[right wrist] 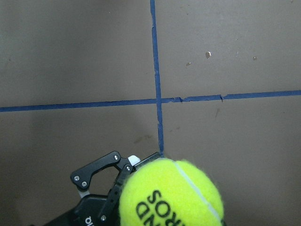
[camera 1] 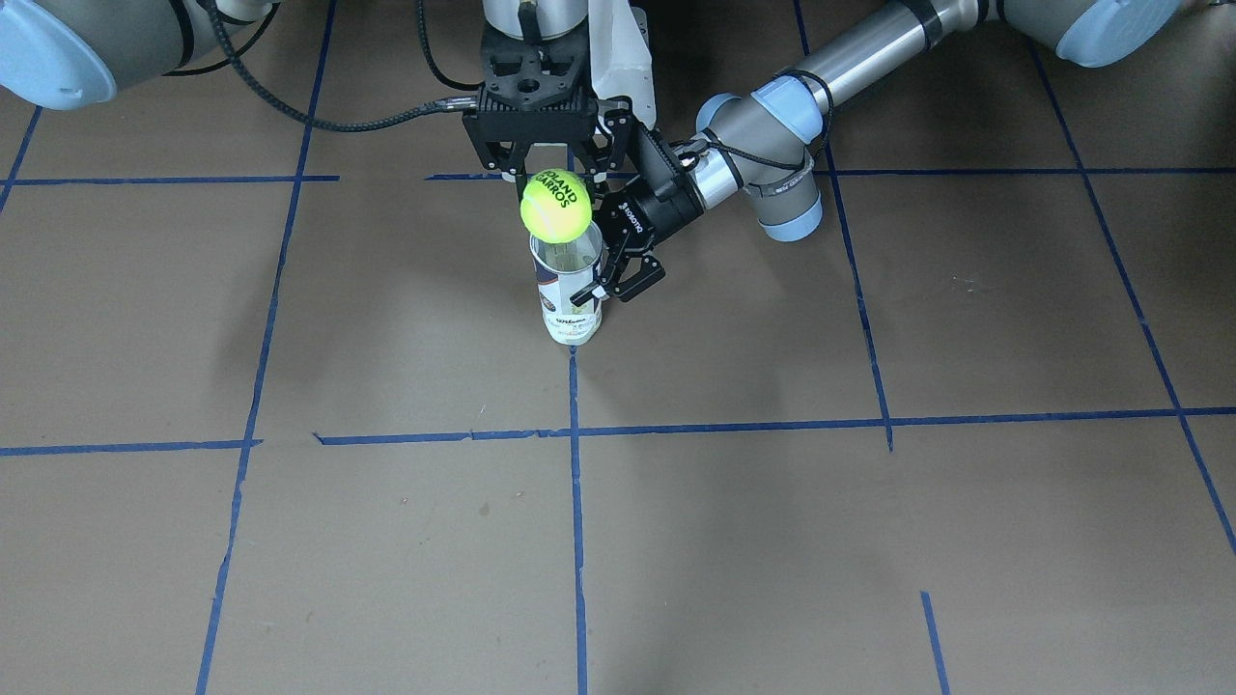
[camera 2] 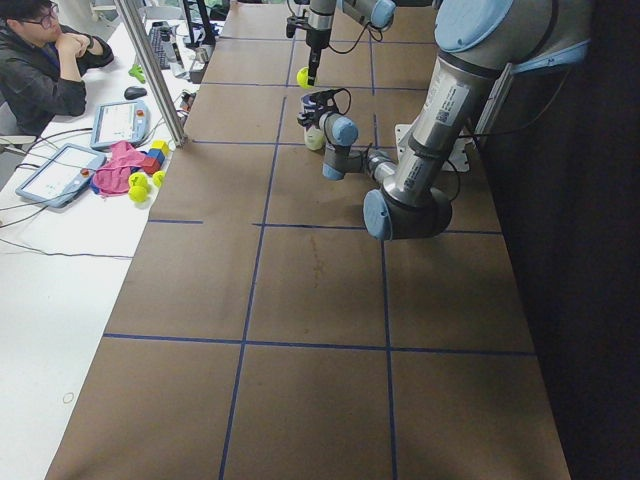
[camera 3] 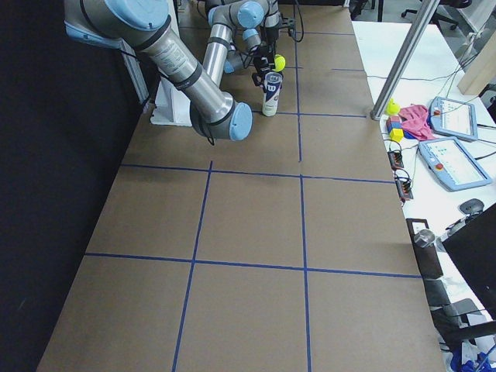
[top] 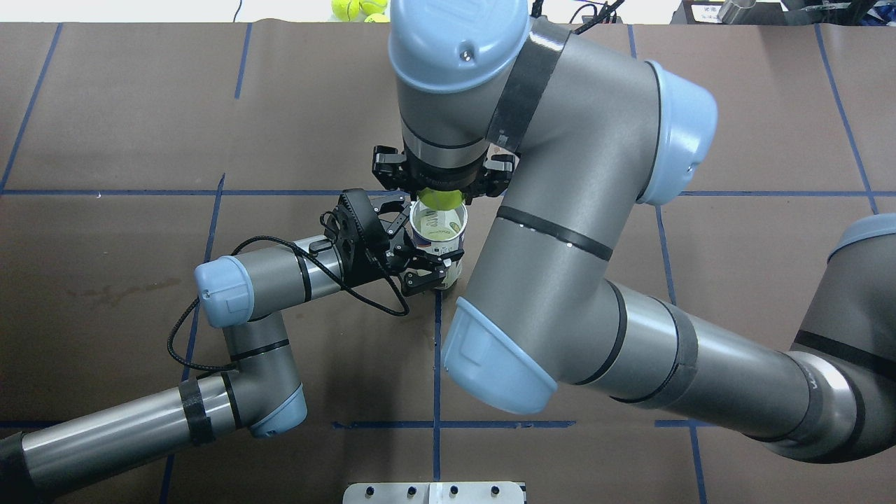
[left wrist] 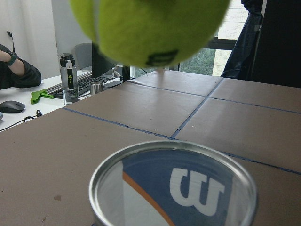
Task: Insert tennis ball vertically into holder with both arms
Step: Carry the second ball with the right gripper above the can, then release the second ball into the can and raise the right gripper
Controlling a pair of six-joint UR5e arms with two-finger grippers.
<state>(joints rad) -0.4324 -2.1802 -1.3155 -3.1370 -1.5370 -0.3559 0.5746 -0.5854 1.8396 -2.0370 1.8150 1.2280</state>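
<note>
The holder (camera 1: pixel 572 290) is a clear tube with a navy and white "W" label. It stands upright on the brown table with its mouth open upward (top: pixel 437 231). My left gripper (camera 1: pixel 603 275) comes in from the side and is shut on the holder's upper part (top: pixel 427 245). My right gripper (camera 1: pixel 553 188) points straight down and is shut on the yellow-green tennis ball (camera 1: pixel 555 205). It holds the ball just above the holder's mouth. The left wrist view shows the ball (left wrist: pixel 150 28) a short gap above the rim (left wrist: pixel 174 188). The right wrist view shows the ball (right wrist: pixel 171 195) from above.
Blue tape lines (camera 1: pixel 575 434) cross the brown table. More tennis balls (top: pixel 357 8) lie at the far edge. A person (camera 2: pixel 40 60) sits at a side table with tablets and toys (camera 2: pixel 130 180). A metal post (camera 3: pixel 403 62) stands by that table. The white pedestal (top: pixel 434 492) is behind the arms.
</note>
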